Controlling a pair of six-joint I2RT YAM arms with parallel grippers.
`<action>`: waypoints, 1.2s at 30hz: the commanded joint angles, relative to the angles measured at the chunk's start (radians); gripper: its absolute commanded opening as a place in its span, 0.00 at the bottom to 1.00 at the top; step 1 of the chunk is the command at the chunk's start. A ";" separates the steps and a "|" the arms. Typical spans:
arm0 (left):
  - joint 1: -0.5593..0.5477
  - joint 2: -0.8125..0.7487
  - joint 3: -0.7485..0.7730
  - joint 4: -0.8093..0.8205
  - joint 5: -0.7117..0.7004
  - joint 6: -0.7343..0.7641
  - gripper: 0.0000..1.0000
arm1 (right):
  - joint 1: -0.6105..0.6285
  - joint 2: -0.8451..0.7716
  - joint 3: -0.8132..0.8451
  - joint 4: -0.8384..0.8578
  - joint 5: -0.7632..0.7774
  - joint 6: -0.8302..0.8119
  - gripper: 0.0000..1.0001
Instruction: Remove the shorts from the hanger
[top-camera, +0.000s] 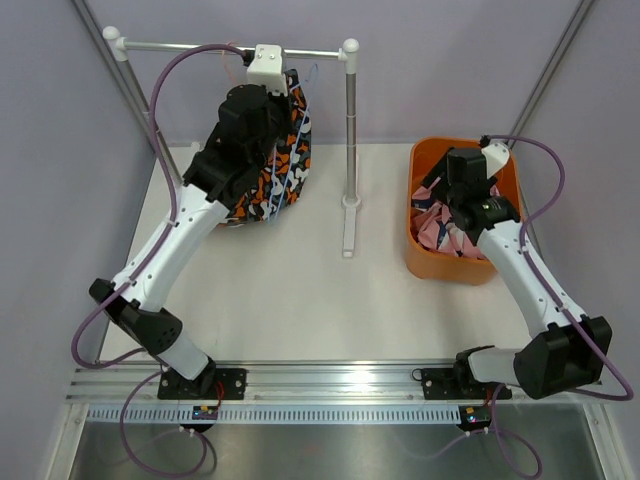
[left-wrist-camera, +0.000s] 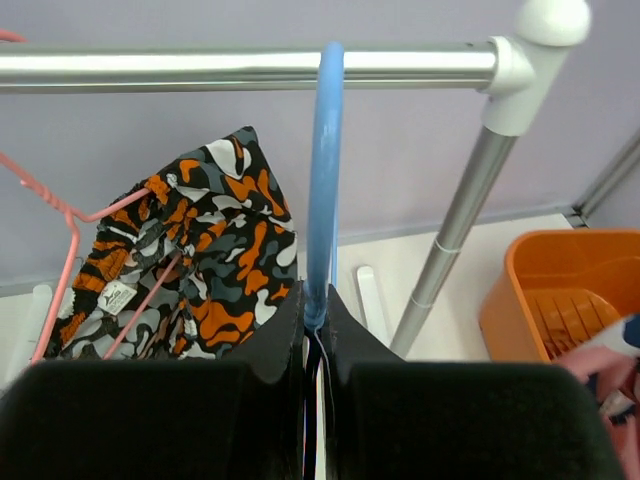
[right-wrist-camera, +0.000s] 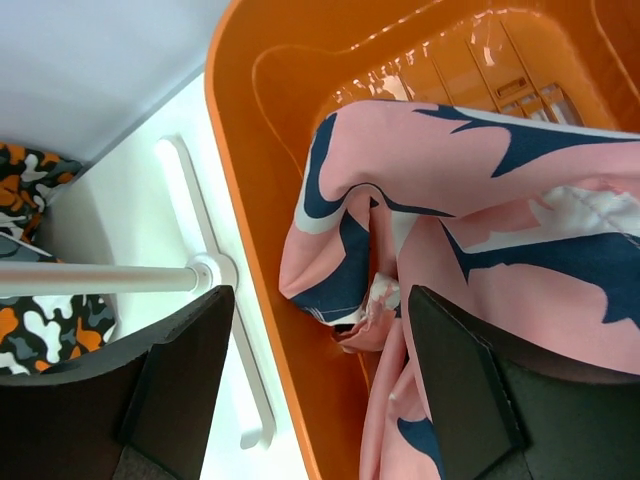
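The black shorts with orange and white blotches hang under the rail beside my left arm; in the left wrist view these shorts are draped on a thin pink hanger. My left gripper is shut on a blue hanger held off the rail. From above, the left gripper sits just below the rail. The pink shorts with navy and white blotches lie crumpled in the orange bin. My right gripper hangs open over them, holding nothing; from above it is over the bin.
The rack's metal post and white foot stand between the two arms. The orange bin sits on the right side of the white table. Grey walls close in the back and sides.
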 joint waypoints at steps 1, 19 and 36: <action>0.007 0.041 0.030 0.140 -0.109 0.053 0.00 | -0.004 -0.069 0.011 0.012 -0.030 -0.029 0.79; 0.028 0.165 0.124 0.323 -0.065 0.171 0.00 | -0.002 -0.203 -0.075 0.087 -0.144 -0.060 0.79; 0.086 0.201 0.122 0.340 0.081 0.119 0.00 | -0.002 -0.277 -0.123 0.106 -0.161 -0.077 0.79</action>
